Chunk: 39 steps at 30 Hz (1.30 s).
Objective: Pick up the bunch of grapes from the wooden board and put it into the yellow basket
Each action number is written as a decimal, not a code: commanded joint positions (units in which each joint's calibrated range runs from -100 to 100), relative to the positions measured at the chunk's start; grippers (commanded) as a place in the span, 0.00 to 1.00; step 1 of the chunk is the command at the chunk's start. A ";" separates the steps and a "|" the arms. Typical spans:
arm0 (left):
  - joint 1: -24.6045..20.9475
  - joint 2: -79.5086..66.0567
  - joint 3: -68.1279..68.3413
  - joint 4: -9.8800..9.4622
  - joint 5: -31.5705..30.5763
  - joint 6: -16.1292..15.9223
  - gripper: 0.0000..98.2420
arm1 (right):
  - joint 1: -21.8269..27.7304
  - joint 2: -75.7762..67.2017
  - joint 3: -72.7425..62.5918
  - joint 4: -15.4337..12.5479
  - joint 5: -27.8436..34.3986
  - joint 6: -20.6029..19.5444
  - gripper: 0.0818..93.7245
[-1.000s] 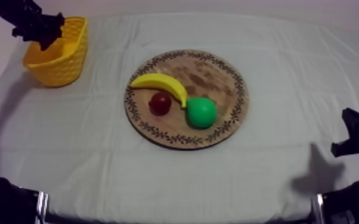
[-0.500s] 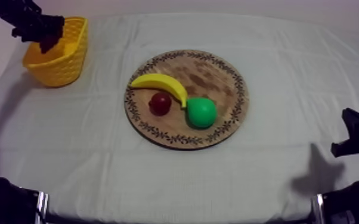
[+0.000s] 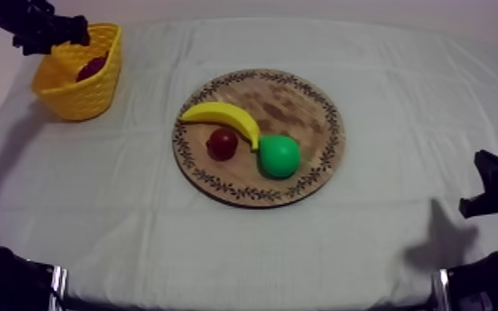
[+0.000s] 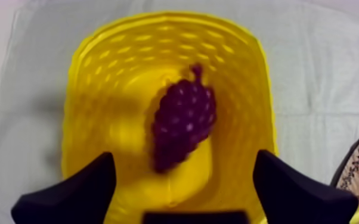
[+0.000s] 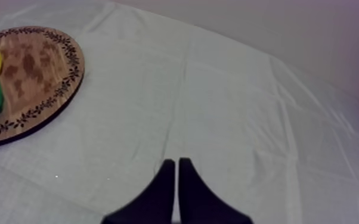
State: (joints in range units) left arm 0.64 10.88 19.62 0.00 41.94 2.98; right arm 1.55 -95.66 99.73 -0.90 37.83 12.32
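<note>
The purple bunch of grapes (image 4: 183, 122) lies inside the yellow basket (image 4: 98, 71), free of my fingers. My left gripper (image 4: 185, 190) hovers above it, open, with its two black fingers (image 4: 74, 193) spread wide over the basket. From above, the grapes (image 3: 93, 66) show as a dark patch in the basket (image 3: 87, 95) at the table's far left, and my left gripper (image 3: 50, 33) hangs over the basket's back rim. My right gripper (image 5: 176, 173) is shut on nothing, low at the right side (image 3: 488, 186).
The round wooden board (image 3: 302, 107) sits mid-table with a banana (image 3: 223, 118), a small red fruit (image 3: 222, 143) and a green pear (image 3: 279, 155) on it. The board (image 5: 33, 65) lies well to the left of my right gripper, with bare cloth between.
My left gripper has let go of the grapes and still hovers over the basket. The grapes now lie in the basket. The right arm has not moved.
</note>
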 commanded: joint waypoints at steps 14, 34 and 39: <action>2.52 -20.18 20.02 -0.39 -5.53 1.50 0.48 | -0.02 -0.01 0.04 0.00 -0.01 0.01 0.00; -0.52 -55.97 45.91 -0.30 -2.92 -1.68 0.01 | -0.02 -0.01 0.04 0.00 -0.01 0.01 0.00; -0.15 -66.23 53.34 -0.26 -2.98 -1.28 0.00 | -0.02 -0.01 0.04 0.00 -0.01 0.01 0.00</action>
State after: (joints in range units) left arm 0.26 -48.92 69.60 0.00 39.07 1.61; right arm 1.55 -95.66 99.73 -0.90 37.82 12.34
